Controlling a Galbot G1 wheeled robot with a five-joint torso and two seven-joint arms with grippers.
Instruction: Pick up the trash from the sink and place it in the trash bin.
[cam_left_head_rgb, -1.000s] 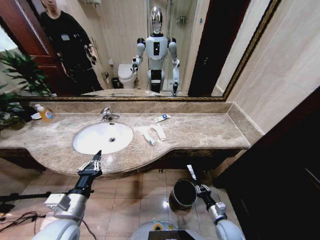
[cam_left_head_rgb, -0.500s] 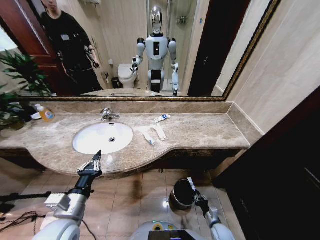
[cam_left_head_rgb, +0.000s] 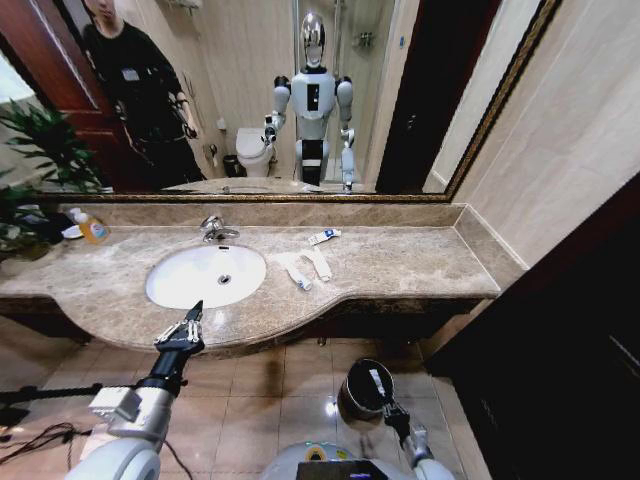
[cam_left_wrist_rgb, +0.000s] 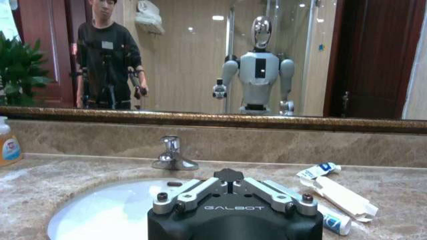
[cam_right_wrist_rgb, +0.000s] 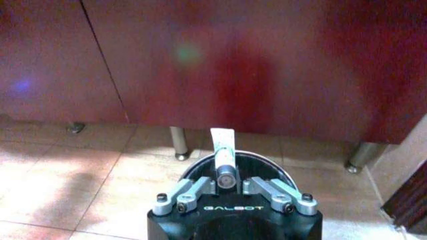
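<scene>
Moved since a second ago: my right arm has sunk lower, bringing its white tube (cam_left_head_rgb: 377, 382) from beside the rim to over the mouth of the trash bin (cam_left_head_rgb: 352, 398).
Table (cam_left_head_rgb: 400, 262): brown marble, carrying the sink (cam_left_head_rgb: 205, 275); the basin looks bare, and the leftover trash lies on the marble just beside it.
Trash bin: on the tiled floor below the table edge, placed within my right arm's reach.
Left tool (cam_left_head_rgb: 181, 329): hovers at the near edge of the table in front of the sink, fingers shut, holding nothing; I judge it is waiting.
Right tool (cam_right_wrist_rgb: 225, 187): directly above the bin, pinching the tube, which points lengthwise at the black inside so it should fall clear of the rim.
Remaining trash: a white tube and an open white carton side by side, and a blue-and-white packet (cam_left_head_rgb: 324, 236) nearer the mirror.
</scene>
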